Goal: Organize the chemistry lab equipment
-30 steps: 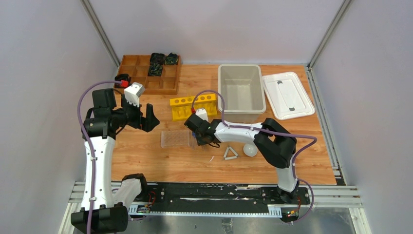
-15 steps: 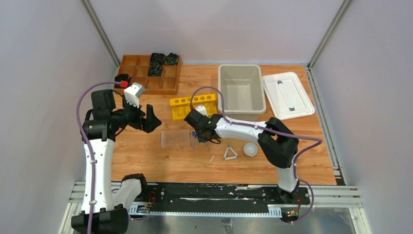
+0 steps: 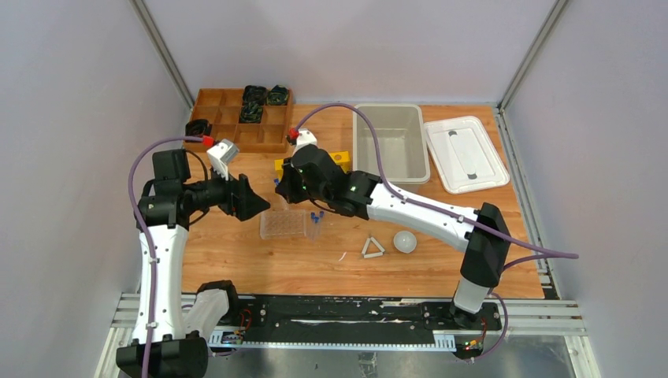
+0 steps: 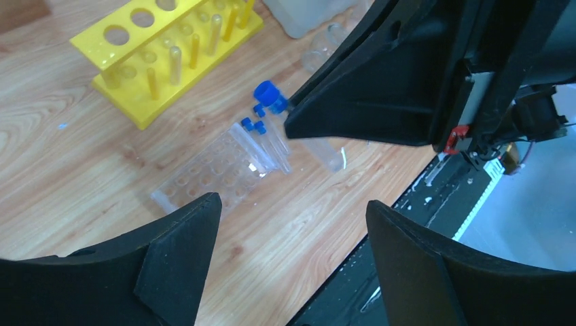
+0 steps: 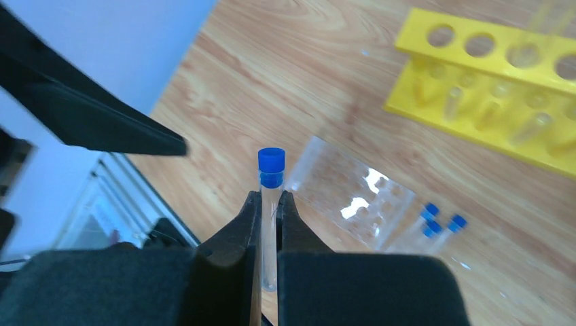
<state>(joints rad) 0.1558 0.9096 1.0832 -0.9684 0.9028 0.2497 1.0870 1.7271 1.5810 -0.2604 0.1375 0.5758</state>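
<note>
- One small clear tube (image 5: 271, 178) with a blue cap stands upright, pinched between the jaws of the right gripper (image 5: 270, 204), its cap clear above the fingertips.
- That tube is held in the air over the far left part of the clear plastic tube rack (image 3: 283, 224), not touching it.
- The clear plastic tube rack lies flat on the wooden table (image 3: 236, 260).
- A few loose tubes (image 3: 315, 216) with blue caps lie on the table just beside the rack's right end.
- The left gripper (image 4: 292, 207) has its jaws spread wide with nothing between them. It hangs in the air left of the rack, pointing towards it.
- The white triangle frame (image 3: 372, 249) lies flat, right of the rack and a little nearer the arm bases.
- The white round dish (image 3: 405, 241) sits just beyond the frame, further right of the rack.
- Behind the rack stands the yellow rack (image 4: 163, 54), partly hidden by the right arm in the top view.
</note>
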